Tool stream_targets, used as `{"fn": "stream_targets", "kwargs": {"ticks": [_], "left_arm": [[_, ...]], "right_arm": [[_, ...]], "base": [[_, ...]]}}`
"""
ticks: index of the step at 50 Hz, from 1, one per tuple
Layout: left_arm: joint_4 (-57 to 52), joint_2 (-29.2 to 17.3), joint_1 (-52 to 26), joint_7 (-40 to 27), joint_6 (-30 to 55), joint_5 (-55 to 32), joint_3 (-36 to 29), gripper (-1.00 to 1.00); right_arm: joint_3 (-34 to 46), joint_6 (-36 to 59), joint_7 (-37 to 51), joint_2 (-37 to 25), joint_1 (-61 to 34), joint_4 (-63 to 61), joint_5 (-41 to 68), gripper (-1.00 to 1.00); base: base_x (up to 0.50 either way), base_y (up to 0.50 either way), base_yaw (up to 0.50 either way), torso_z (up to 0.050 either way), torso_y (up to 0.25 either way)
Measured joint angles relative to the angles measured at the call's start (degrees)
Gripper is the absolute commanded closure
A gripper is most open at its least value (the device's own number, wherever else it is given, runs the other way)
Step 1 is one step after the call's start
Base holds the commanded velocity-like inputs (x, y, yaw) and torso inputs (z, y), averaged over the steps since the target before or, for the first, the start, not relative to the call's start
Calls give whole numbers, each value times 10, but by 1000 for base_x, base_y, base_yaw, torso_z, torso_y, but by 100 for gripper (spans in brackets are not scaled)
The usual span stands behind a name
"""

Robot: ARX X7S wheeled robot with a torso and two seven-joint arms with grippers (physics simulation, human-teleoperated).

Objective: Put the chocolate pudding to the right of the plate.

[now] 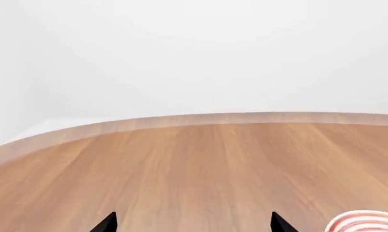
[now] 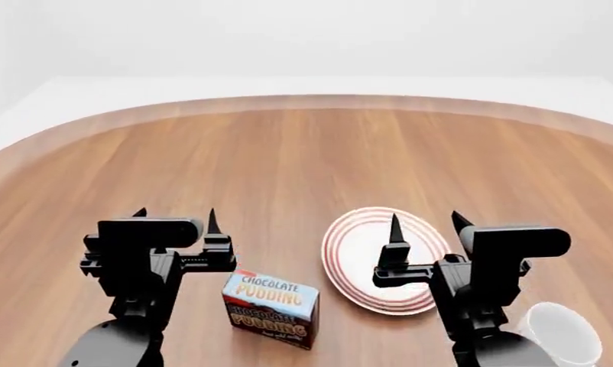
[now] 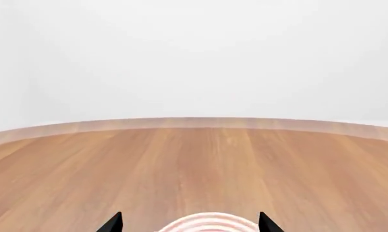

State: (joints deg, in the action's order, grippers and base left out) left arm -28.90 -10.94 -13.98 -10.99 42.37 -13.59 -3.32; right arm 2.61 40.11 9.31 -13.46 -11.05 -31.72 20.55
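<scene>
The chocolate pudding is a dark brown carton with a blue and red top edge, lying on the wooden table near the front, between my two arms. The plate is white with red rings and lies just right of the carton. Its rim shows in the left wrist view and the right wrist view. My left gripper is open and empty, left of and behind the carton. My right gripper is open and empty, held over the plate.
A plain white mug stands at the front right, beside my right arm. The round wooden table stretches back to its curved far edge, with white floor beyond.
</scene>
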Motion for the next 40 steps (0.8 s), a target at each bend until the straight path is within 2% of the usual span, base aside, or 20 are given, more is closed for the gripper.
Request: {"fn": "stream_targets", "kwargs": {"ticks": [21, 40], "left_arm": [[-2, -5, -2, -7, 2, -6, -4, -100], [-1, -9, -3, -13, 1, -12, -7, -100]], "right_arm": [[4, -8, 3, -3, 3, 5, 4, -100], [12, -7, 10, -9, -1, 6, 4, -100]], "base": [[500, 0, 0, 0, 0], [-25, 0, 0, 0, 1]]}}
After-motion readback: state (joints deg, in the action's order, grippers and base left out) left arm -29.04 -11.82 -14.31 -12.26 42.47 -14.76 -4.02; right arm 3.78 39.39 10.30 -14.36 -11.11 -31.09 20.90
